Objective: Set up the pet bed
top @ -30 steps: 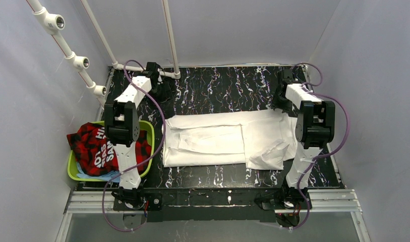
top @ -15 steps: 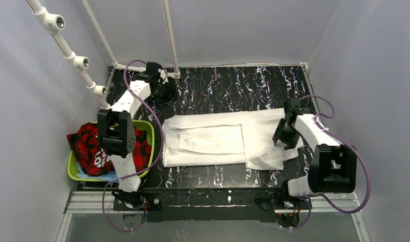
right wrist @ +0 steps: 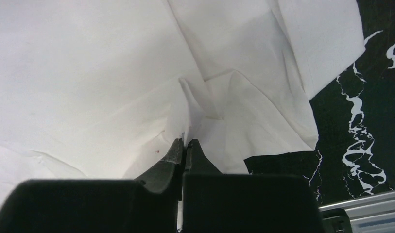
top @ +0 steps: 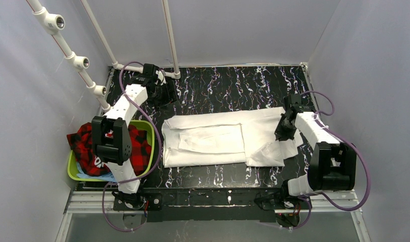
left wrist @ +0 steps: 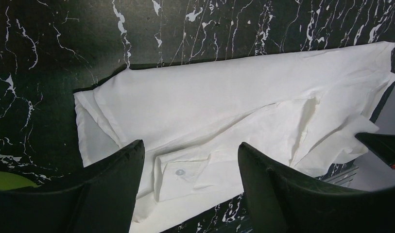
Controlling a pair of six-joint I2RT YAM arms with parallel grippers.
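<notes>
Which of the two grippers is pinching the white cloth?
The right gripper: its jaws are closed on a raised fold near the white cloth's right end. The left gripper hangs open, clear of the cloth.

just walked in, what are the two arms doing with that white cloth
The right gripper is shut on a fold of the white cloth near its right end, low over the black table. The left gripper hangs open above the table's far left, touching nothing. The cloth lies mostly flat in folded layers. A green basket holding a red plaid garment sits at the left.
</notes>
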